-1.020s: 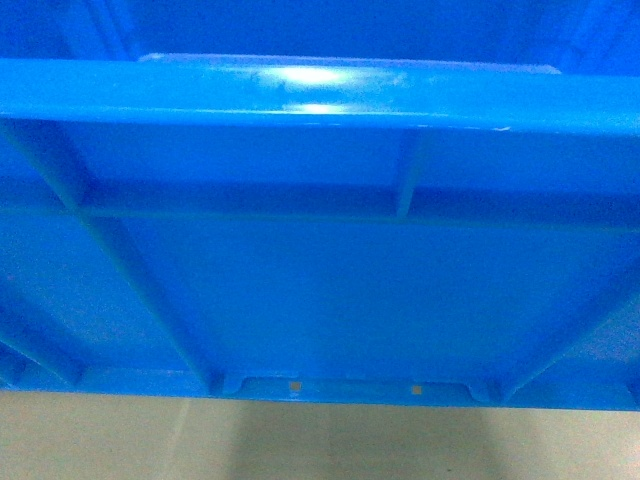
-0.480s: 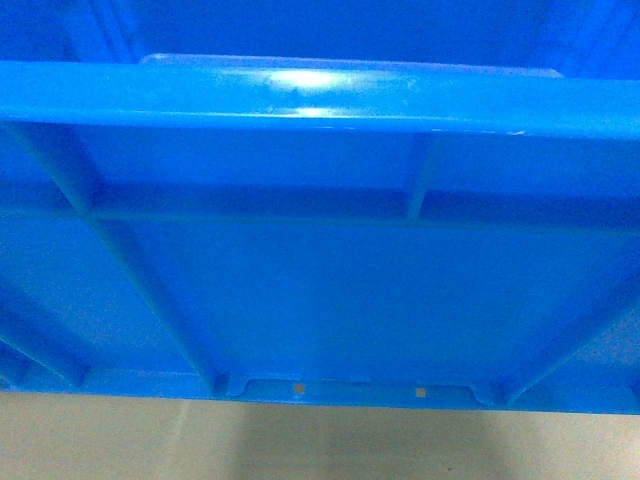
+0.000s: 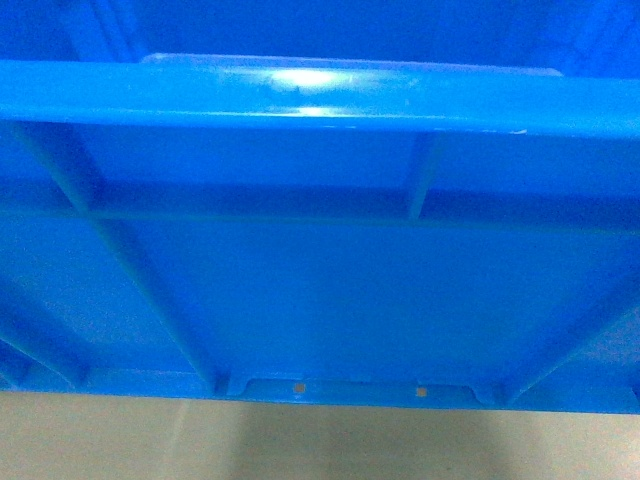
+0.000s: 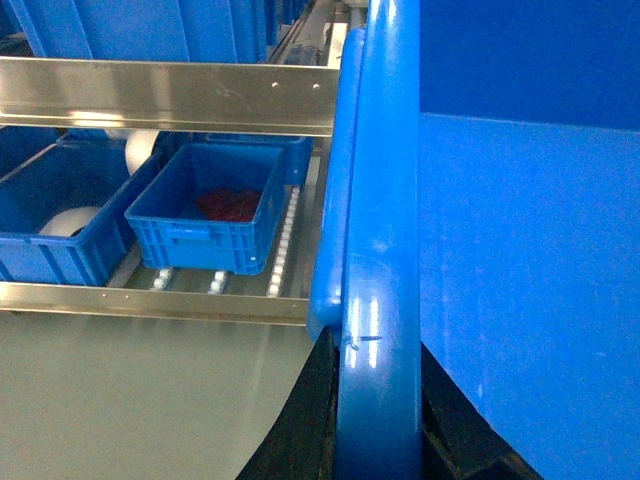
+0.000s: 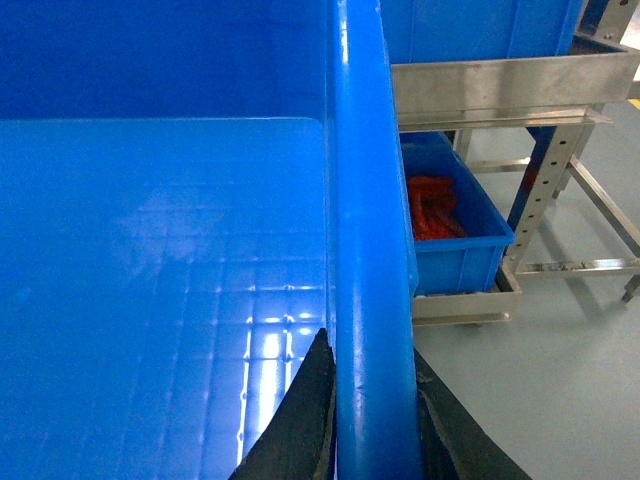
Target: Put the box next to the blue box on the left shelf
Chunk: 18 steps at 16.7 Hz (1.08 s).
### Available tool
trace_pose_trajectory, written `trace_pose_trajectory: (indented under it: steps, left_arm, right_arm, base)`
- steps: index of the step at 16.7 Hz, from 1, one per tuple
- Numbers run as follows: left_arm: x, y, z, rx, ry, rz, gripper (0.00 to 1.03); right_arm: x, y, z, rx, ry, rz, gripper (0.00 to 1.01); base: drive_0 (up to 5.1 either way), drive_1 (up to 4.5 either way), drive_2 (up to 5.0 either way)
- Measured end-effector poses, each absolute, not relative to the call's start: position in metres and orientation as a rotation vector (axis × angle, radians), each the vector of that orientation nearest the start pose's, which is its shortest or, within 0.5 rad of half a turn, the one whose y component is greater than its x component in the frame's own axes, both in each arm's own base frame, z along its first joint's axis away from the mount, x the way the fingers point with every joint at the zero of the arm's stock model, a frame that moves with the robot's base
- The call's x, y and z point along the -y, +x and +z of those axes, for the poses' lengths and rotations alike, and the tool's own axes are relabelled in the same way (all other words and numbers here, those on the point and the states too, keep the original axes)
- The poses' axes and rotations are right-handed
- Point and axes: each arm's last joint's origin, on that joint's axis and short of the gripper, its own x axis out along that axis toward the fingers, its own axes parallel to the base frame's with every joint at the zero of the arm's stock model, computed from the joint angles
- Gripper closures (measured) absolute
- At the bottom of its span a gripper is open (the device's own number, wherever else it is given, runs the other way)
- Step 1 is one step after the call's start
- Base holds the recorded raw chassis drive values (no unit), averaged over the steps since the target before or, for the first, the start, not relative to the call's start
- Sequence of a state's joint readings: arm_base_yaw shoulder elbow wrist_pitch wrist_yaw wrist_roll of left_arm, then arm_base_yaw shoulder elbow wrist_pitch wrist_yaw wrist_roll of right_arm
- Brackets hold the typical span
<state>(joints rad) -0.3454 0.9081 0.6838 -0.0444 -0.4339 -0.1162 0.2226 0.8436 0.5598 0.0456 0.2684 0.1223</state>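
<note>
Bright blue ribbed box (image 3: pixel 330 290), silver-grey left shelf (image 4: pixel 170 95) with white rollers (image 4: pixel 283 250).

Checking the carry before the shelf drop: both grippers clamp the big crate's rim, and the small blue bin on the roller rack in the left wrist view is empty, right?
Not quite: the small blue bin is not empty. The left wrist view shows something red lying in it. The rest stands: the left gripper and right gripper each straddle the rim of the big crate, and the bin sits on the roller rack.
</note>
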Motion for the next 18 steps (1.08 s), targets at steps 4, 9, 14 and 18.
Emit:
trace_pose_trajectory:
  steps: [4,9,14,18]
  left_arm:
    - [0.0565,0.1928,0.2912,-0.238,-0.015,0.101,0.94]
    - [0.0564,0.1926,0.2907,-0.243,-0.014,0.101,0.94]
    - [0.0564,0.1927,0.2906,-0.243,-0.014,0.102,0.94]
    - [0.0564,0.1927,0.2906,-0.243,-0.014,0.102,0.94]
  right_arm:
    - [-0.0343,0.1864,0.2676,-0.224,0.065,-0.06,0.91]
    - [-0.0342,0.1863,0.2673,-0.227,0.064,-0.061,0.91]
    - [-0.0342,0.1863,0.2671,-0.229,0.064,-0.061,0.91]
    - [-0.0342,0.1864,0.2672,-0.228,0.064,-0.061,0.91]
  base:
    - [0.0,0.0,0.0]
    - [0.0,0.0,0.0]
    - [0.0,0.0,0.0]
    - [0.0,0.0,0.0]
